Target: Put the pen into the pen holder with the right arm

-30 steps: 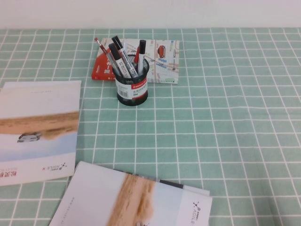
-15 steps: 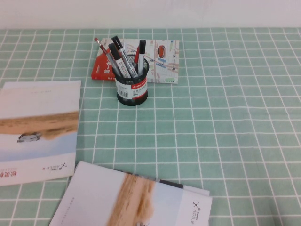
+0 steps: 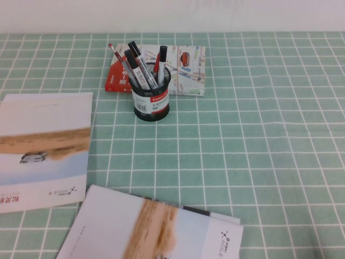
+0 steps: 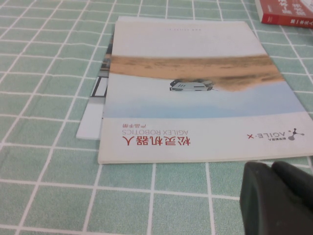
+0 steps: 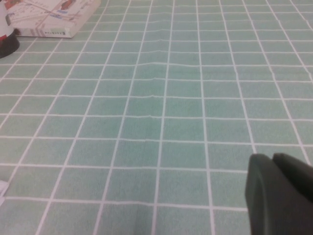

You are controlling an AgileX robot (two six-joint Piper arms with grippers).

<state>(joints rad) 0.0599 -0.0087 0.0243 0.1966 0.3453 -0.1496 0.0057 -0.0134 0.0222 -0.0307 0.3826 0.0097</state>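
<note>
The pen holder, a black mesh cup with a red band, stands at the back middle of the green checked cloth. Several white-barrelled, black-capped markers lean in it, the rightmost nearly upright, with thin red pens among them. I cannot tell which marker is the pen; none lies on the cloth. Neither arm shows in the high view. My right gripper hovers low over bare cloth, shut and empty, and the pen holder's edge shows far off. My left gripper is shut and empty beside a brochure.
A book with a red and map-printed cover lies behind the holder. One brochure lies at the left, also seen in the left wrist view. Another brochure lies at the front edge.
</note>
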